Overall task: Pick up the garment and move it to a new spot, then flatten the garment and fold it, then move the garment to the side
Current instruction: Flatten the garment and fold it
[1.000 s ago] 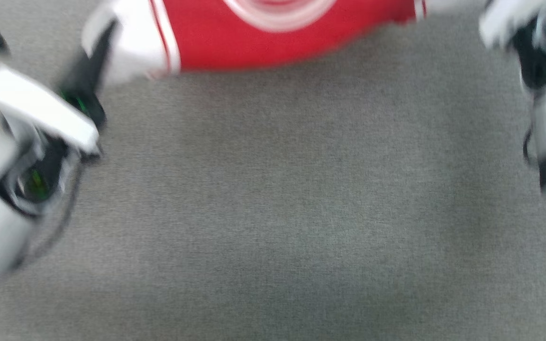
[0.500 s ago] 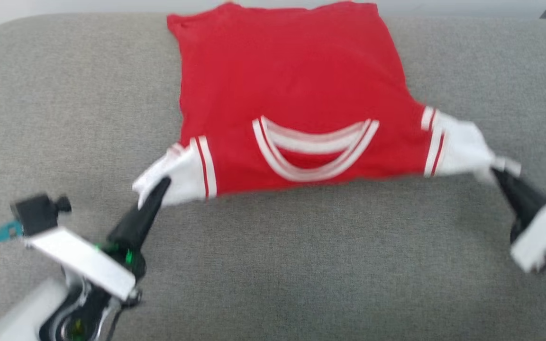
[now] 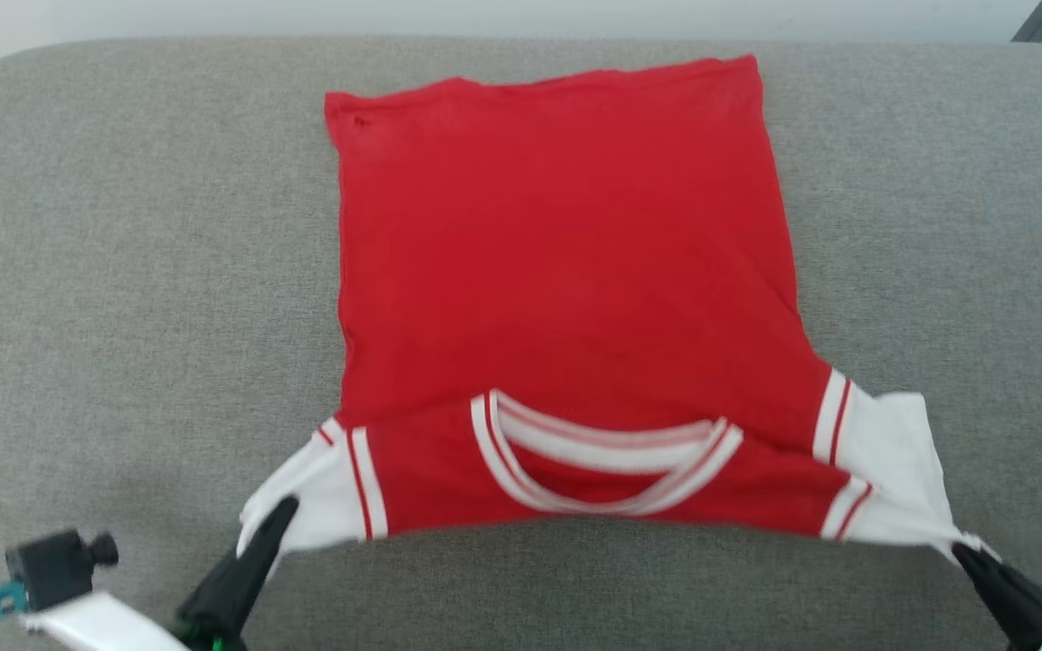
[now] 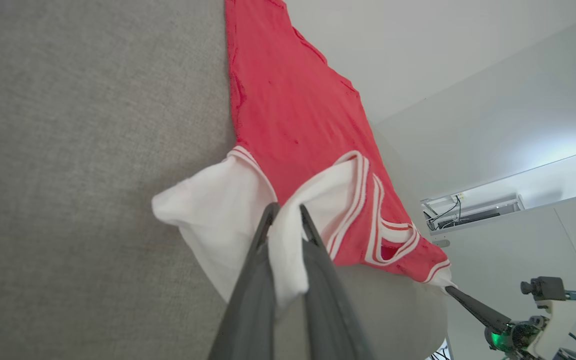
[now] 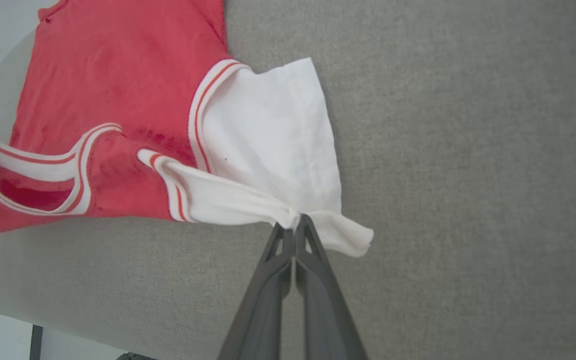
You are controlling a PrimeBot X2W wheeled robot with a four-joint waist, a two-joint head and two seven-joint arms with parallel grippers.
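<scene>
The garment (image 3: 566, 271) is lying spread on a grey upholstered surface (image 3: 123, 271), plain red side up. Its hem (image 3: 548, 77) is sitting at the far edge and its white-striped collar (image 3: 602, 461) is facing the robot. The body of the shirt is resting flat. The near shoulder band is stretching in a taut line between the two grippers and appears to be riding slightly above the cushion.

The left gripper (image 3: 281, 511) is reaching in from the lower left of the head view. It is pinching the white left sleeve (image 3: 322, 488) at that sleeve's outer end. In the left wrist view its two dark fingers are standing slightly apart, with a bunch of white cloth clamped between them. The red body is running away from the tips, up that view.

The right gripper (image 3: 964, 550) is coming in from the lower right and is gripping the tip of the white right sleeve (image 3: 883, 452). In the right wrist view its fingers are pressing together on a twisted corner of the sleeve. The rest of the sleeve is fanning out beyond the tips, and the red cloth is lying off to that view's left.

A small black camera (image 3: 55, 565) is showing on the left arm, well apart from the shirt.
</scene>
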